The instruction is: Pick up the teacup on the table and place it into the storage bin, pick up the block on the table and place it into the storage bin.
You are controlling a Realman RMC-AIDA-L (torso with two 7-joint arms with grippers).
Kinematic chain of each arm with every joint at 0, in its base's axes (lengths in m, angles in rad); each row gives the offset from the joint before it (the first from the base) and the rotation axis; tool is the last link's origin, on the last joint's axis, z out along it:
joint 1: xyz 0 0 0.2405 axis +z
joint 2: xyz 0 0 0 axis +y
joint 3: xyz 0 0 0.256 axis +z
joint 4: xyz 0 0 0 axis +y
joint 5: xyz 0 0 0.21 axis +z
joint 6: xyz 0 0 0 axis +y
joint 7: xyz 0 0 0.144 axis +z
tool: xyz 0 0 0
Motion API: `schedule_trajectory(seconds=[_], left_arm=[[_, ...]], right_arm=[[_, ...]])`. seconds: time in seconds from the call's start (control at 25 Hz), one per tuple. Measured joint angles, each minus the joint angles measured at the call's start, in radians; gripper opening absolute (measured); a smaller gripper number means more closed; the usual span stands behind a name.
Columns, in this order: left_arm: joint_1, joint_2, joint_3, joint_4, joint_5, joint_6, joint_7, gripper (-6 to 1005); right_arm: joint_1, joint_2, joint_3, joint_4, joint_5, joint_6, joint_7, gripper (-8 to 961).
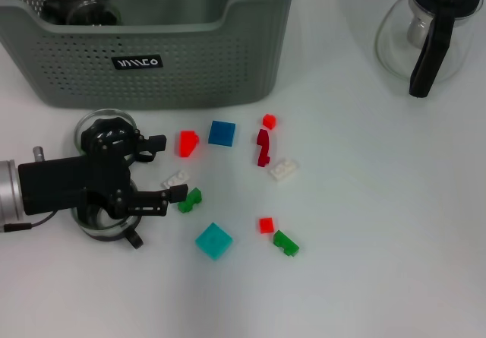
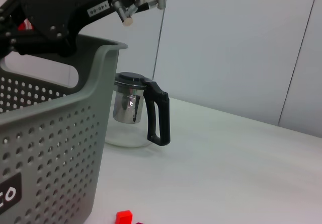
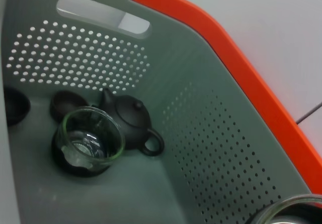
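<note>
Nearest the robot, a teal block (image 1: 214, 240) lies on the tabletop (image 1: 380, 262) with a small red block (image 1: 266, 224) and a green block (image 1: 285, 243) just beside each other to its right.

Just beyond, the left end effector (image 1: 173, 167) reaches in low from the left. Its fingers are spread wide and hold nothing. A white block (image 1: 175, 178) sits in the gap between them and a second green block (image 1: 190, 200) lies by the nearer fingertip. The arm is holding still.

Its black body hangs over one glass teacup (image 1: 99, 228); a second teacup (image 1: 106, 119) stands just behind it. Both are on the tabletop, close to the storage bin (image 1: 197, 72).

Farther on, a red block (image 1: 187, 143), a blue block (image 1: 222, 133) and a dark red piece (image 1: 263, 148) lie scattered in front of the bin wall.

The bin already holds a glass cup (image 3: 88, 141) set against a dark teapot (image 3: 126, 121), with two dark cups (image 3: 68, 103) beside them.

The right arm (image 2: 55, 12) hangs above the bin's rim. Its end effector is nearly closed and most likely carrying a glass cup, as a glass rim (image 3: 294, 209) shows at the edge of its wrist view.

Far right stands a glass pitcher (image 1: 429, 30), which is not part of the job.
</note>
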Motion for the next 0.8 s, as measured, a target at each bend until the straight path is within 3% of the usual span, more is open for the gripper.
schedule_trajectory(seconds=[0.8], left_arm=[[0.003,-0.003,0.003,0.0,0.003,0.001,0.002,932]], right_arm=[[-0.005,0.003,-0.031,0.021,0.001,0.021,0.013,64]])
